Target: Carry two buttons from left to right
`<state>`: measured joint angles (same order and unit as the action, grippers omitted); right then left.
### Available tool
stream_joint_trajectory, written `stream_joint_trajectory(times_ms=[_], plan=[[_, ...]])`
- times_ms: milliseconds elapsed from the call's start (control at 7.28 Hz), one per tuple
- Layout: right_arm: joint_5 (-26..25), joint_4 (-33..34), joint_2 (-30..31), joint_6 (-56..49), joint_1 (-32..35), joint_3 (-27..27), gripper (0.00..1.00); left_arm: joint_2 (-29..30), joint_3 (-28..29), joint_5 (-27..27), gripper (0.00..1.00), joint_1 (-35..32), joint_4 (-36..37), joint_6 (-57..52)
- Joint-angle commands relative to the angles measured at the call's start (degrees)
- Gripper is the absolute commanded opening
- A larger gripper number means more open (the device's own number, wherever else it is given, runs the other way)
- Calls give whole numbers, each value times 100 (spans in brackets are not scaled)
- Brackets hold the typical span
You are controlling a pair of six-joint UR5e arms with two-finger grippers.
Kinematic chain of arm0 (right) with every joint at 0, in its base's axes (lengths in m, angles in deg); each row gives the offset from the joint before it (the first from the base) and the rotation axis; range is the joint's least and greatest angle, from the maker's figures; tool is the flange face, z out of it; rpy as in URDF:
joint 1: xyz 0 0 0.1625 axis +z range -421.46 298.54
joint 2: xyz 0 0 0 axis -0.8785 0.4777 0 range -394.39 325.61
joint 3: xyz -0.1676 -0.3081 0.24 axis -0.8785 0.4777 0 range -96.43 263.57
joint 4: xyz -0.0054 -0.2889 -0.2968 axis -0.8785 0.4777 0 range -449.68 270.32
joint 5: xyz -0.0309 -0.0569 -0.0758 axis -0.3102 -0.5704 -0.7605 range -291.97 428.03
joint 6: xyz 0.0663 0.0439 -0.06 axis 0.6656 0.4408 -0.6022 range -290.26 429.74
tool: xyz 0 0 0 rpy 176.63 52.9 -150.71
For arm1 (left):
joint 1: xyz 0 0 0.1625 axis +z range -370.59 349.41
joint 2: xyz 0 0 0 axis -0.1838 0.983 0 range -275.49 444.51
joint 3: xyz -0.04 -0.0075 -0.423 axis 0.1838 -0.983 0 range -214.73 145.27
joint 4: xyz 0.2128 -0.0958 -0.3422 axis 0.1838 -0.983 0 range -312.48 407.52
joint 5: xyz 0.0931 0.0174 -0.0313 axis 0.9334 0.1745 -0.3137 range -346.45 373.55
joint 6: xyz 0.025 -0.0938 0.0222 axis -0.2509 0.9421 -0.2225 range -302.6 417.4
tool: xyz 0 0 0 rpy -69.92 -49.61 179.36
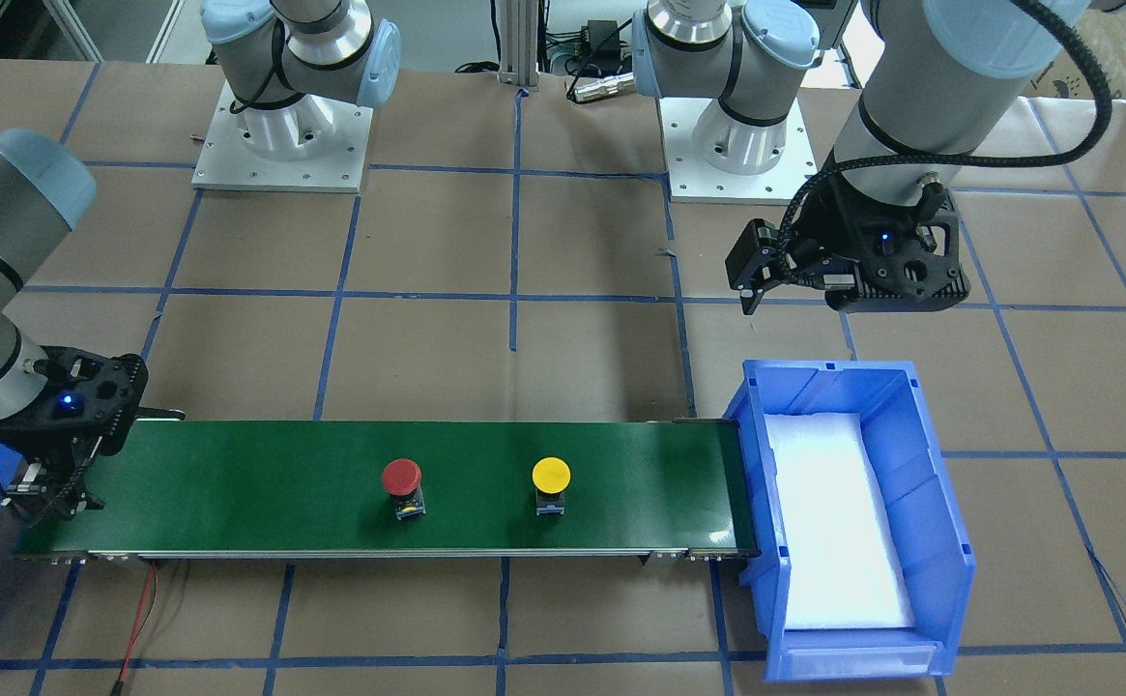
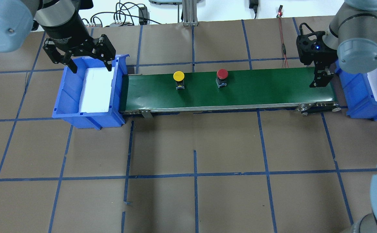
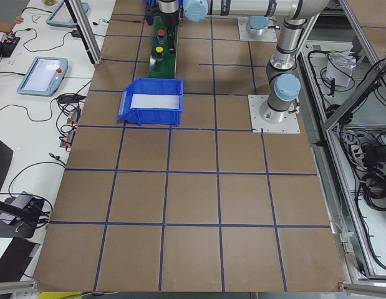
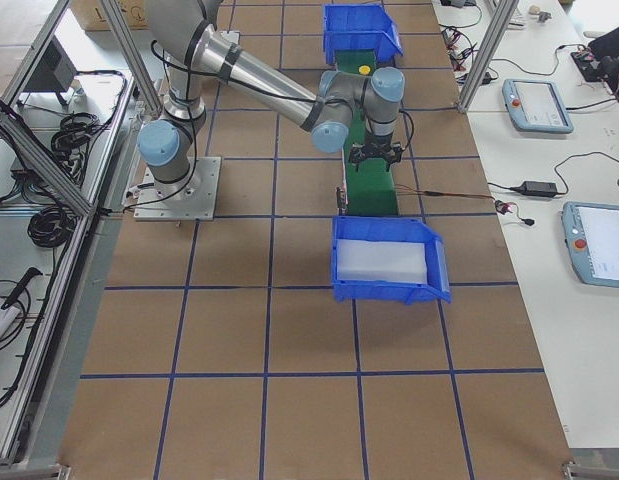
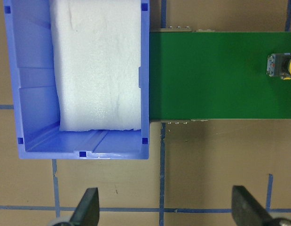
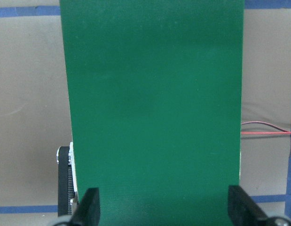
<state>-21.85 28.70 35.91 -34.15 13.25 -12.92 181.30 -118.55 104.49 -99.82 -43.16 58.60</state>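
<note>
Two buttons stand upright on the green conveyor belt (image 2: 256, 92). The yellow-capped button (image 2: 178, 76) is nearer the belt's left end, and it also shows in the front view (image 1: 551, 476) and at the right edge of the left wrist view (image 5: 281, 66). The red-capped button (image 2: 222, 74) stands near the belt's middle (image 1: 401, 478). My left gripper (image 2: 92, 68) is open and empty above the far side of the left blue bin (image 2: 66, 97). My right gripper (image 2: 321, 82) is open and empty over the belt's right end, apart from both buttons.
The left bin holds only a white foam pad (image 2: 96, 85). A second blue bin (image 2: 360, 103) with a foam pad stands past the belt's right end. A red wire (image 2: 283, 48) lies behind the belt. Brown paper with blue tape lines covers the table.
</note>
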Motion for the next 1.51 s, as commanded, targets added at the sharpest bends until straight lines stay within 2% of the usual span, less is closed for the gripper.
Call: stream_joint_trajectory(times_ms=[0, 412, 1373], plan=[[-3, 0, -16, 0, 0, 0, 95, -12, -12, -15, 100, -51, -2, 73], [-21, 175, -7, -9, 0, 8, 95, -116, 13, 2, 100, -34, -369, 73], [-3, 247, -42, 0, 0, -36, 95, -125, 14, -15, 100, -42, -380, 223]])
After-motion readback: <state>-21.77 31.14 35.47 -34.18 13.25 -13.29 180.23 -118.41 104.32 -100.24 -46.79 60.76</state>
